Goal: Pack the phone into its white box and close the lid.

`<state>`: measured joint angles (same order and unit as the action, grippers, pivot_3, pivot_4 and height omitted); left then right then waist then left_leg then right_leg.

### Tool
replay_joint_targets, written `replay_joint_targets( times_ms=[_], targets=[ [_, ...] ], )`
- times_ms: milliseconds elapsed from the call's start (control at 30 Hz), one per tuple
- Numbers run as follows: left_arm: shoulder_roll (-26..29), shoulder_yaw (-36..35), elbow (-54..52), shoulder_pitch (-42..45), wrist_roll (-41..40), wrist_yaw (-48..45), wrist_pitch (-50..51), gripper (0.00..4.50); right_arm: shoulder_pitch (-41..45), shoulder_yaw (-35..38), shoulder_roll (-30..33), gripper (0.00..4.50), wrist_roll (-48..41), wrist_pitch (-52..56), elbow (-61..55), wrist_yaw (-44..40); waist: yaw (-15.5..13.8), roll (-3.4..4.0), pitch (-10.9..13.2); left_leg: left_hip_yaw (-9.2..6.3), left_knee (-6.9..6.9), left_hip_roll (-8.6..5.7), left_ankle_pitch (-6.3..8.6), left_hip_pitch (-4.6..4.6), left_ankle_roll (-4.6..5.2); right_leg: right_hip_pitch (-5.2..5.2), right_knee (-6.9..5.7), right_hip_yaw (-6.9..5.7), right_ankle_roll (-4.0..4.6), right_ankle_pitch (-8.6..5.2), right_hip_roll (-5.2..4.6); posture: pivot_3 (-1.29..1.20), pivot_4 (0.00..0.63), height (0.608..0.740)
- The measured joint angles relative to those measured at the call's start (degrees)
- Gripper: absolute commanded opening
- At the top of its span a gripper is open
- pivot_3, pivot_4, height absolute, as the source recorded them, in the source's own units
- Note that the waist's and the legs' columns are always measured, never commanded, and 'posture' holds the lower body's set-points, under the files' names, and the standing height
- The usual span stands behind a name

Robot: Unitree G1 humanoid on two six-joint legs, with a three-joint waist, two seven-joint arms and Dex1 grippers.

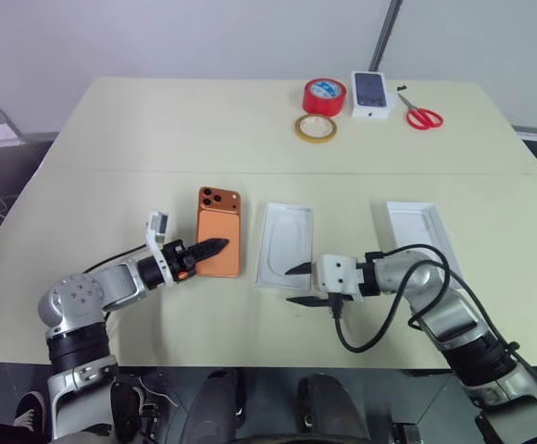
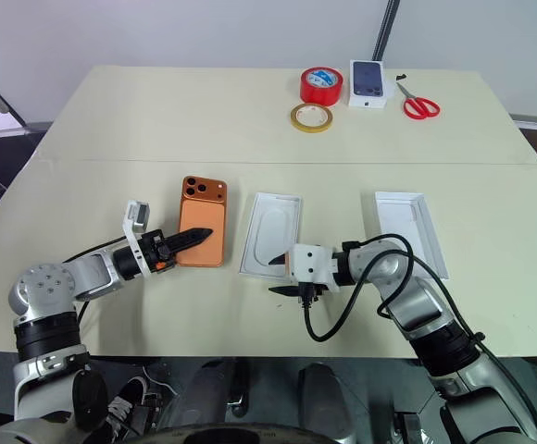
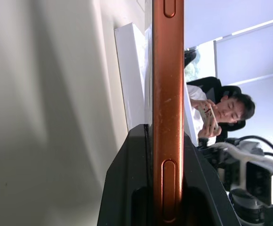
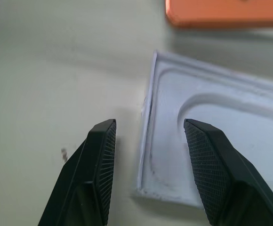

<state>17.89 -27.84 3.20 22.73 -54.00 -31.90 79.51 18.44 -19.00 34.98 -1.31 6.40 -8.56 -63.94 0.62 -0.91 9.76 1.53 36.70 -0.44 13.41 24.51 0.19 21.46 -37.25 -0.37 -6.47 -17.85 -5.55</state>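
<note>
My left gripper [image 1: 215, 246] is clamped on the phone [image 1: 218, 231] at its near long edge; the phone's copper-orange back faces up, camera bump at the far end, just left of the white insert [image 1: 284, 245]. My right gripper [image 1: 299, 285] stands with fingers apart and empty at the insert's near corner. A white tray [image 1: 415, 231] lies well apart to the right.

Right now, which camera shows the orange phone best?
The right eye view: the whole phone with its three lenses, held by the left claw. The left eye view matches it. The left wrist view gives just its thin edge; the right wrist view, only a corner.
</note>
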Motion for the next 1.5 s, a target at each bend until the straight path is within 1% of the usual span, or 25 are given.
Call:
replay_joint_targets(
  times_ms=[67,100,367,400,567,733,867,1133,1167,1200,1267,1367,1433,1500],
  targets=[
    [0.1,0.1,0.0,0.0,0.0,0.2,-0.2,0.0,0.0,0.0,0.0,1.13,-0.1,0.1,0.0,0.2,0.0,0.0,0.0,-0.01,0.0,0.0,0.0,0.0,0.0,0.0,0.0,0.0,0.0,0.0,0.01,0.0,0.15,0.728],
    [0.1,0.2,0.0,0.0,0.0,0.3,-0.3,0.0,0.0,0.0,0.0,0.6,-0.1,0.0,-0.1,0.4,0.0,0.0,0.0,-0.01,0.0,0.0,0.0,0.0,0.0,0.0,0.0,0.0,0.0,0.0,0.01,0.0,0.15,0.728],
    [0.0,0.7,-0.1,0.2,-0.8,1.8,-0.4,0.0,-0.4,0.1,-0.2,0.6,-0.5,0.8,-0.3,0.9,0.0,0.0,0.0,-0.01,0.0,0.0,0.0,0.0,0.01,-0.02,0.0,0.0,0.0,0.0,0.0,0.0,0.15,0.728],
    [-0.3,0.6,-0.1,0.4,-0.8,2.3,-0.4,0.0,-0.4,0.1,-0.2,0.05,-0.9,1.1,-0.3,1.0,0.0,0.0,0.0,-0.01,0.01,0.0,0.0,0.0,0.01,-0.02,0.0,0.0,0.0,0.0,0.0,0.0,0.15,0.728],
    [-5.4,0.5,-0.1,4.8,-2.1,7.2,-0.2,0.0,-0.4,0.0,-0.2,0.05,-1.9,3.7,-1.7,1.0,-0.3,-0.04,0.0,-0.02,0.12,-0.01,0.0,0.01,0.01,-0.07,0.0,-0.03,-0.01,0.0,0.01,0.0,0.15,0.728],
    [-10.3,2.1,-1.4,5.5,-3.4,10.5,-0.5,0.0,0.0,0.0,-0.3,0.05,-2.9,8.8,-4.9,2.2,0.0,-0.04,0.0,-0.02,0.11,-0.01,0.0,0.01,0.01,-0.06,-0.01,-0.04,-0.01,0.01,0.03,0.0,0.15,0.728],
    [-10.9,3.1,-1.4,5.5,-3.4,11.1,-1.4,0.0,1.2,-0.1,-1.9,0.05,-2.0,13.7,-5.3,5.4,0.0,-0.05,0.0,-0.02,0.12,0.0,-0.04,0.01,-0.03,-0.05,-0.02,-0.04,-0.01,0.01,0.04,0.0,0.15,0.728],
    [-11.8,4.9,0.8,6.5,-3.4,11.2,-3.6,0.0,1.1,-1.1,-2.5,0.05,-1.4,21.1,-9.0,8.7,-0.4,-0.05,0.0,-0.02,0.19,-0.05,-0.02,0.02,0.01,-0.1,0.0,-0.04,-0.01,0.0,0.01,0.0,0.15,0.728],
    [-11.9,5.5,1.2,6.5,-3.4,11.1,-4.0,0.0,1.1,-1.1,-2.6,0.69,-1.7,21.6,-9.7,9.0,-0.3,-0.05,0.0,-0.02,0.19,-0.05,-0.01,0.02,0.01,-0.1,0.0,-0.04,-0.01,0.0,0.02,0.0,0.15,0.728],
    [-12.0,6.0,1.3,6.5,-3.4,11.1,-4.1,0.0,1.1,-1.1,-2.6,0.97,-1.8,21.5,-9.9,9.2,-0.3,-0.05,0.0,-0.02,0.18,-0.05,-0.01,0.02,0.01,-0.09,0.0,-0.04,-0.01,0.01,0.02,0.0,0.15,0.728],
    [-11.9,6.7,1.6,6.5,-3.4,11.0,-4.4,0.0,0.9,-1.0,-2.5,1.99,-1.8,20.7,-9.9,9.7,-0.2,-0.05,0.0,-0.02,0.18,-0.05,-0.01,0.02,0.02,-0.09,0.0,-0.04,-0.01,0.01,0.02,0.0,0.15,0.728],
    [-11.8,6.8,2.2,6.5,-3.4,10.7,-5.5,0.0,0.3,-0.1,-2.1,1.99,-3.3,19.2,-10.6,8.8,-0.1,-0.05,0.0,-0.02,0.17,-0.05,-0.01,0.02,0.02,-0.09,0.0,-0.04,-0.01,0.0,0.03,0.0,0.15,0.728],
    [-11.9,7.4,2.6,6.6,-3.4,10.6,-5.7,0.0,0.1,2.6,-1.5,1.99,-7.4,20.3,-12.2,7.1,-0.3,-0.07,0.0,-0.02,0.18,-0.05,-0.01,0.03,0.03,-0.1,0.0,-0.05,-0.01,0.01,0.03,0.0,0.15,0.728],
    [-12.3,8.2,2.8,6.6,-3.4,10.6,-5.8,0.0,-0.3,6.3,1.9,1.99,-11.4,21.4,-13.4,4.4,-0.7,-0.07,0.0,-0.02,0.24,-0.07,0.03,0.03,0.09,-0.16,0.03,-0.05,-0.01,0.01,0.01,0.0,0.15,0.728]
  ],
)
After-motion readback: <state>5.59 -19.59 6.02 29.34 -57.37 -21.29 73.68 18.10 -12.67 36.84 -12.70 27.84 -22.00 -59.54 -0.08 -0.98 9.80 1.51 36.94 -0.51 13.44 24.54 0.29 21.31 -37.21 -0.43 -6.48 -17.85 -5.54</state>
